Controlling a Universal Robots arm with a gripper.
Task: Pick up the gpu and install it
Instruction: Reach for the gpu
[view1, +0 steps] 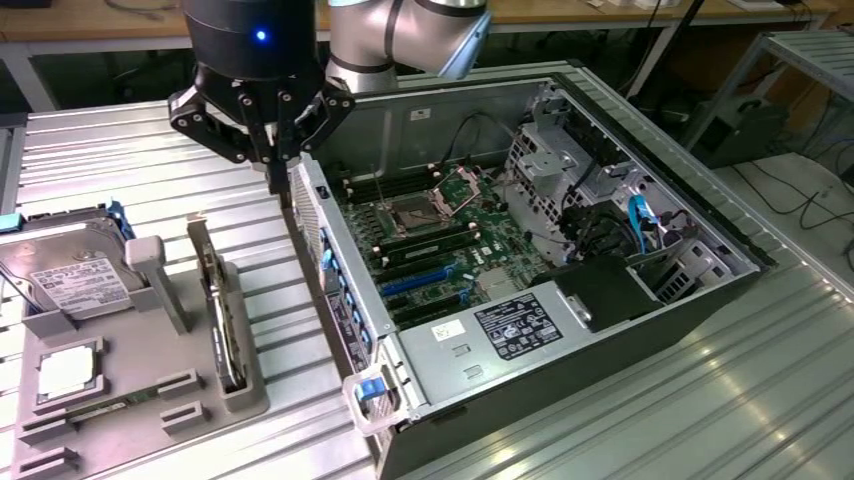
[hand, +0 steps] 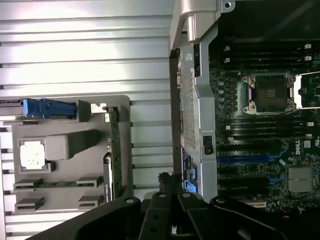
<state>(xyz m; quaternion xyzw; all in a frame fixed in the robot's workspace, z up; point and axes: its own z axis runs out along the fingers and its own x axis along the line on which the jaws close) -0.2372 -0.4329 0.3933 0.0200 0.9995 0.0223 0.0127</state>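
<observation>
Exterior view: the tool (view1: 280, 178) hangs from the arm with its fingers pressed together and nothing between them. Its tip is over the ribbed metal table (view1: 667, 410), just beside the rear wall of the open computer case (view1: 754, 262). The case lies on its side across the middle of the table, with the motherboard (view1: 454, 240) facing up.

The gpu (view1: 218, 305) is not in the tool. It stands on its long edge in a slot of a grey holder (view1: 174, 385) that sits toward the table's edge on the exterior view's left, near the case but apart from it. A boxy silver hard drive (view1: 67, 285) with a white label and a square processor chip (view1: 64, 372) rest in the same holder, farther toward that edge.

In the wrist view the tool (hand: 170, 182) is over the strip of table between the holder (hand: 70, 145) and the case wall (hand: 200, 100). The gpu (hand: 114, 150) stands upright in its slot on the holder's side nearest the case, with a bare gap between card and tool.
</observation>
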